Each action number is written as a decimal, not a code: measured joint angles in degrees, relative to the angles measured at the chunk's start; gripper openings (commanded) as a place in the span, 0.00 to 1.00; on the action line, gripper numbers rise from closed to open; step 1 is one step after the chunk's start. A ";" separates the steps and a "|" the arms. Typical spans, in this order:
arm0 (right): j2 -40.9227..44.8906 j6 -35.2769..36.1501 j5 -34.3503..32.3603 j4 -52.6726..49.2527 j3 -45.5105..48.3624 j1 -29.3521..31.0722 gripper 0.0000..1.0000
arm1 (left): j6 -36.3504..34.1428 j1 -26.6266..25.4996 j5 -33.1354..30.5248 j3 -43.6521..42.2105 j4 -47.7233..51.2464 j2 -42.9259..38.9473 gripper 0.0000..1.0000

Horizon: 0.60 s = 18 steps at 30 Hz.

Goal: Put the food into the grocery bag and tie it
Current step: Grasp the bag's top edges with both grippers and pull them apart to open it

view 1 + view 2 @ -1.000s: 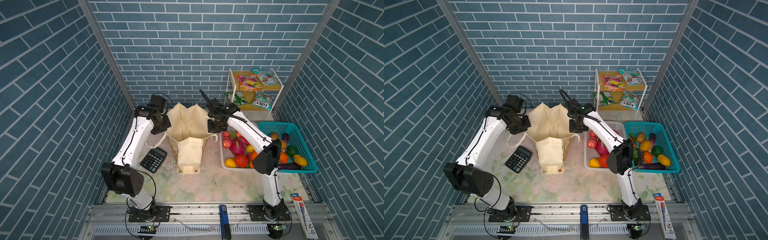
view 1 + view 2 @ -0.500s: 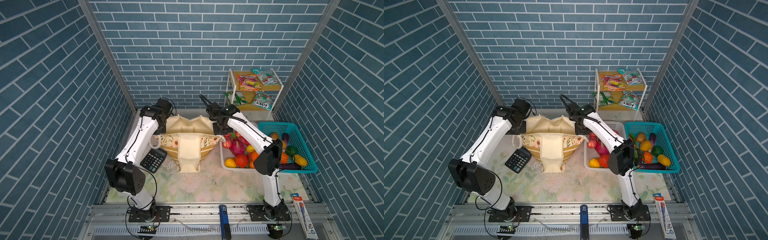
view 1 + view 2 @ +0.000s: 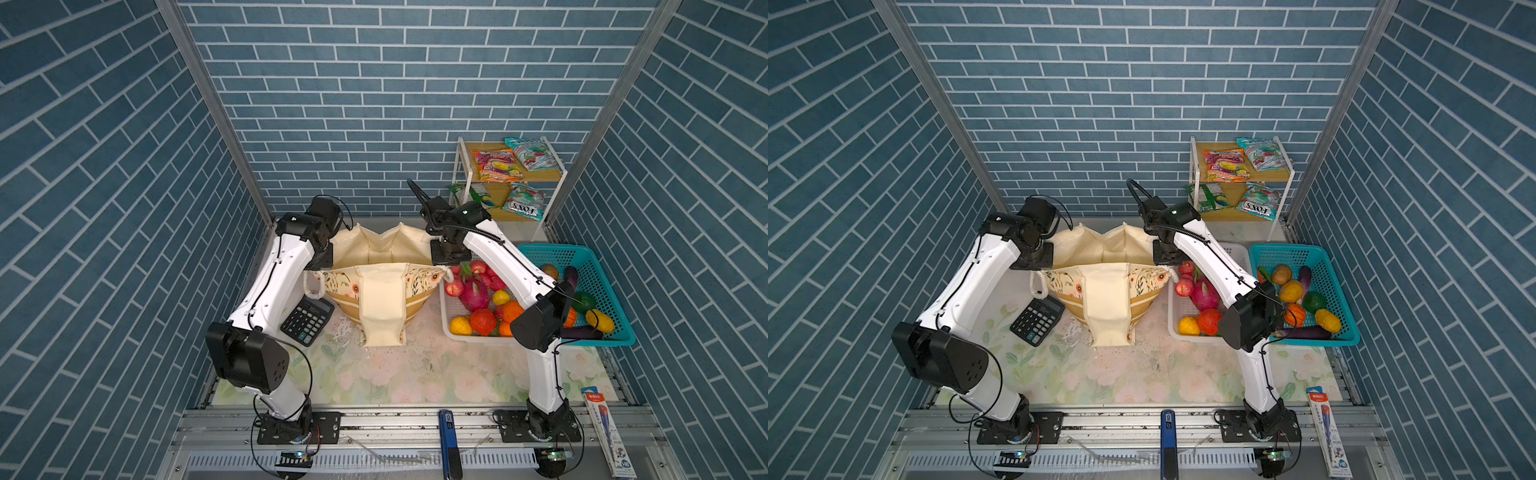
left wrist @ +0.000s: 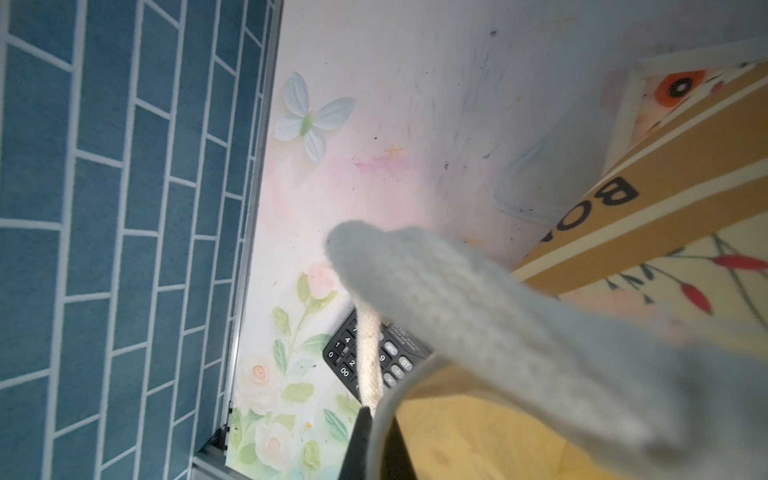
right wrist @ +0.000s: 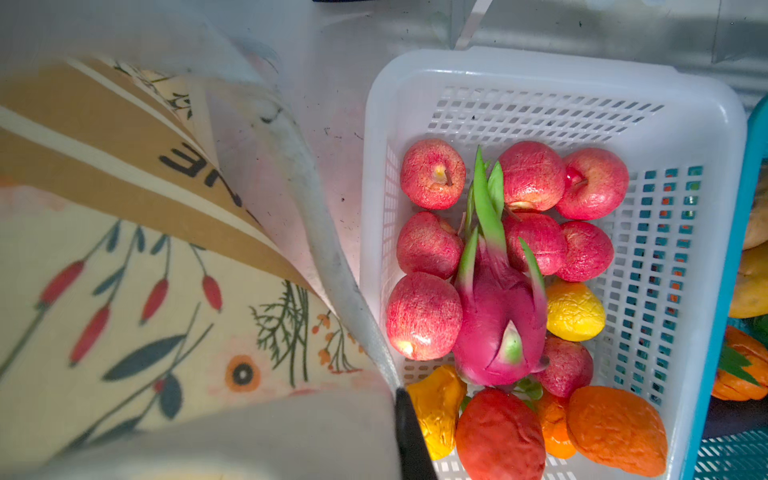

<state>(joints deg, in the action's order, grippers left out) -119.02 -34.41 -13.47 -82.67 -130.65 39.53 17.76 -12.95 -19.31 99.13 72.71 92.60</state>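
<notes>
Canvas of the grocery bag (image 3: 380, 299) stood on the floral tabletop (image 3: 395, 374) between the two arms, its mouth pulled wide and its cream lining showing in both top views. The left gripper (image 3: 321, 261) was clamped on the rim at one end of the mouth, with a rope handle (image 4: 370, 361) hanging just beside it. The right gripper (image 3: 444, 254) was clamped on the opposite end. The dragon fruit (image 5: 498, 324) lay among red and orange fruits in the white basket (image 5: 540, 70) just beside the bag, and snack packets (image 3: 496, 165) sat on the shelf (image 3: 515, 217) behind. A teal basket (image 3: 598, 266) stood beside the white one, and a calculator (image 3: 307, 320) lay near the bag's other side.
</notes>
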 measured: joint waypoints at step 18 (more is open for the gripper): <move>-0.76 -0.90 19.91 3.96 -1.55 1.09 0.32 | 15.96 2.71 31.06 -13.94 -13.99 -12.13 0.39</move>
<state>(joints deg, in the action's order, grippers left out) -119.79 -35.31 6.44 -78.72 -132.20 40.62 33.71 -10.24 11.75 85.19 58.72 80.47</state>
